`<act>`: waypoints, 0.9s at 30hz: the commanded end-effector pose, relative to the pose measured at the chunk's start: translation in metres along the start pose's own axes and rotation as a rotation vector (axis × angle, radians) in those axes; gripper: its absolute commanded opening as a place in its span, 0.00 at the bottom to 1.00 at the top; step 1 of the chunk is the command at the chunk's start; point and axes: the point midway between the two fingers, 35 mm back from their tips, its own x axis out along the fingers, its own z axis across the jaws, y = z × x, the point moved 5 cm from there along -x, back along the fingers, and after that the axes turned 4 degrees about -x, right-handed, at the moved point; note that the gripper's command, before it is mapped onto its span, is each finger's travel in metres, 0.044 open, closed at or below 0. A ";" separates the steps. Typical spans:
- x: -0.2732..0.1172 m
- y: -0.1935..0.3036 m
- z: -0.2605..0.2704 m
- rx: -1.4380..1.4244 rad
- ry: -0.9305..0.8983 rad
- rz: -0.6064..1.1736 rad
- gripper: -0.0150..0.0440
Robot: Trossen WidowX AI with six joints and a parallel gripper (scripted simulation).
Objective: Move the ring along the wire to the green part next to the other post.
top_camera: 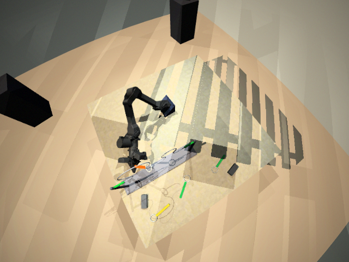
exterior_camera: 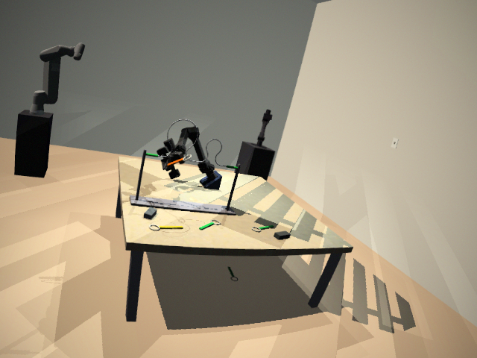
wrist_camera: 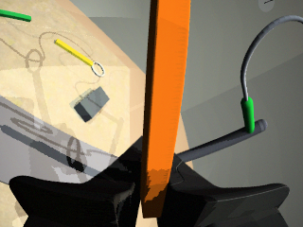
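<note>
The black pincer [top_camera: 134,170] [exterior_camera: 165,165] [wrist_camera: 148,142] grips the orange handle [top_camera: 139,166] [exterior_camera: 176,162] [wrist_camera: 167,95]; in the top view, left of centre, the handle points right to the pale metal ring [top_camera: 148,167] [exterior_camera: 187,156], beside the curved grey wire [top_camera: 124,172] [exterior_camera: 180,119] [wrist_camera: 244,71].

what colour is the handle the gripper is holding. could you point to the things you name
Orange: the handle [top_camera: 139,166] [exterior_camera: 175,162] [wrist_camera: 167,95] shows best in the wrist view, where it fills the middle.

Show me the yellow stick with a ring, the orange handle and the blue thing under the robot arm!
Yellow stick [top_camera: 162,210] [exterior_camera: 171,227] [wrist_camera: 74,52]: top, exterior and wrist views, middle.
Orange handle [top_camera: 139,166] [exterior_camera: 176,162] [wrist_camera: 167,95]: same three views, its side.
Blue thing [top_camera: 170,108] [exterior_camera: 206,181]: top and exterior views, its edge.
</note>
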 end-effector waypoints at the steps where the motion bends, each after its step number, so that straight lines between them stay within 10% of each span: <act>1: -0.003 -0.003 0.016 0.105 -0.059 0.011 0.00; 27: -0.029 -0.037 0.082 0.587 -0.345 0.053 0.00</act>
